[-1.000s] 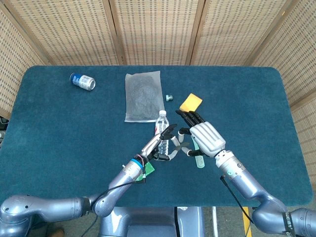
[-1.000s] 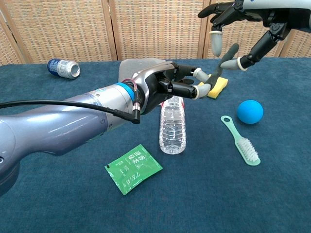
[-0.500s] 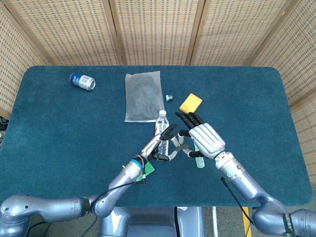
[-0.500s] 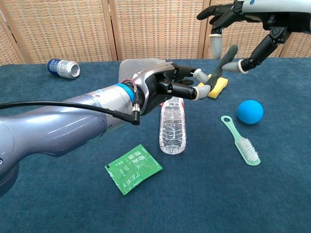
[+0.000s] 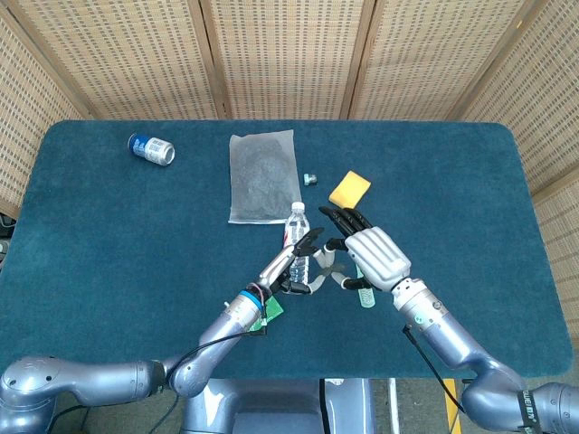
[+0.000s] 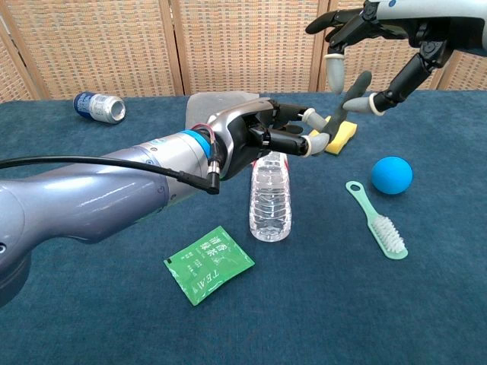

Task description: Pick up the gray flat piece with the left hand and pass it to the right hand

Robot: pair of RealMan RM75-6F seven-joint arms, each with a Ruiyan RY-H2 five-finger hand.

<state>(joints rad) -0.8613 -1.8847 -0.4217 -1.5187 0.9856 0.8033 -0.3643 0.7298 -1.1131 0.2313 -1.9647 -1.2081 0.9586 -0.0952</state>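
Because the gray flat piece (image 6: 346, 103) has to change hands in mid-air, it is held up above the bench (image 6: 76, 319), pinched at its lower end by the left hand (image 6: 266, 137) so the upper end sticks out free. That free end points up toward the right hand (image 6: 380, 46), whose fingers are spread around it, one fingertip (image 6: 358, 104) just beside it; whether it already touches the piece is hard to tell from either view. The grip looks low on purpose, leaving room for the taker. A water bottle (image 6: 270, 199) lies near the exchange, with a tea packet (image 6: 208, 264), brush (image 6: 377, 220), blue ball (image 6: 392, 175) and yellow sponge (image 6: 344, 137) around it.
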